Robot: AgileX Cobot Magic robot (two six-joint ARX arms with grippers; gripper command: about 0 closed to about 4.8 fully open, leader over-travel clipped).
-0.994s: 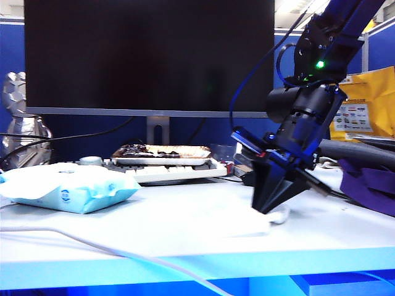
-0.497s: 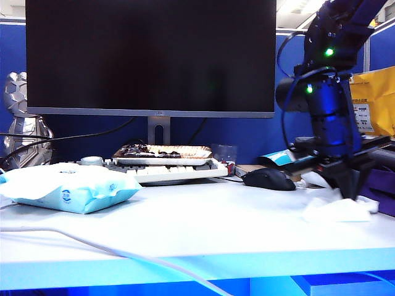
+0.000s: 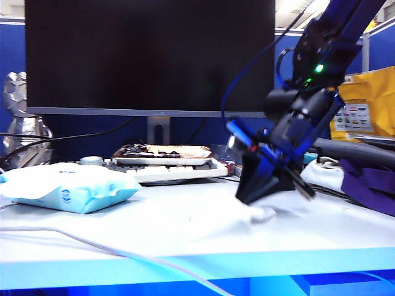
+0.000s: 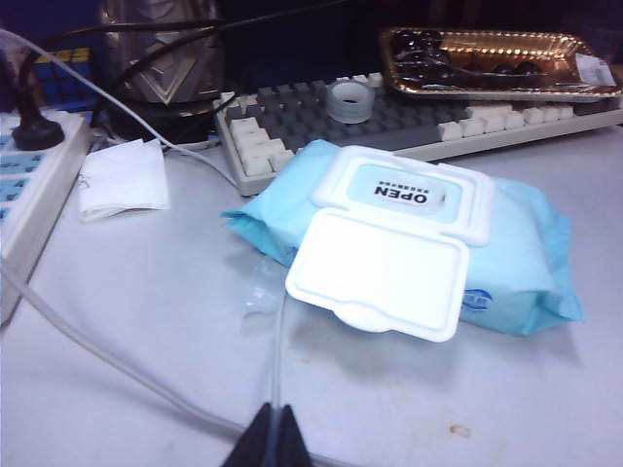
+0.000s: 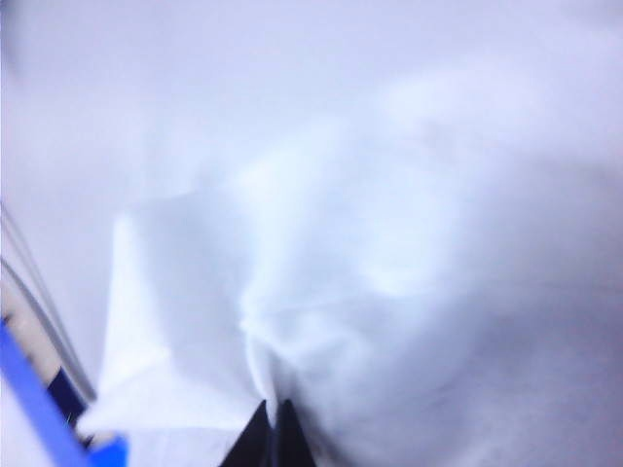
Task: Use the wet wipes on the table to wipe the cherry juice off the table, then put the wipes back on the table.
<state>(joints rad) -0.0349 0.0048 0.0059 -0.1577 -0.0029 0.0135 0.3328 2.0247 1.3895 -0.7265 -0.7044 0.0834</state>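
- Wet wipes [image 3: 229, 217]: one white sheet, flat on the tabletop [image 3: 154, 237], pinched in the right tool [image 3: 252, 200].
- Left tool [image 4: 274, 440]: fingers together, empty, hovering near one blue wipe pack [image 4: 419, 238].
- One keyboard [image 4: 428, 122], one monitor [image 3: 149, 57].

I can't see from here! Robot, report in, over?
Right gripper shut on the wet wipes, pressed to the table. Left gripper shut, hanging near the blue pack. Nothing blocking.
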